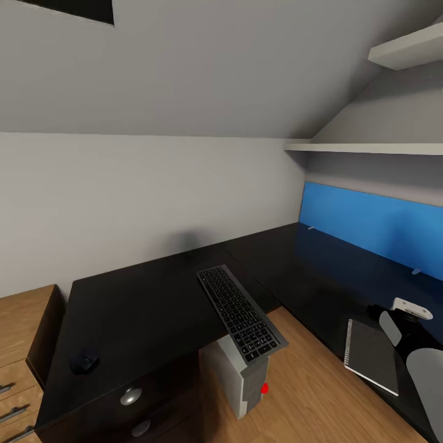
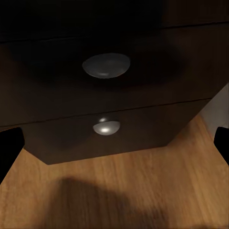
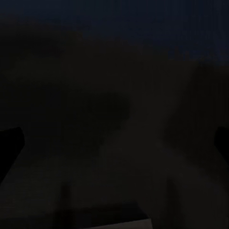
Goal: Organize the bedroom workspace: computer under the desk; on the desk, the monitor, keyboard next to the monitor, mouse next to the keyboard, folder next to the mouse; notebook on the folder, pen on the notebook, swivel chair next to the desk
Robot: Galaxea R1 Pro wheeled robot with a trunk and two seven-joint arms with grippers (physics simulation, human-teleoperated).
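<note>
While the keyboard point(image 1: 242, 314) is seen half on the desk point(image 1: 141, 307), its near end overhangs the edge above the computer point(image 1: 243, 375) standing on the floor in the desk's inner corner (arguably under it); the mouse point(image 1: 84, 362) is lying on the desktop well apart from the keyboard; the notebook point(image 1: 372, 355) is lying on the right wing; no monitor, folder, pen or chair can be made out, so most placing is judged outstanding; left gripper point(image 2: 114, 148) is spread wide and empty before the drawer knobs point(image 2: 106, 65); right gripper's state cannot be told (view too dark).
</note>
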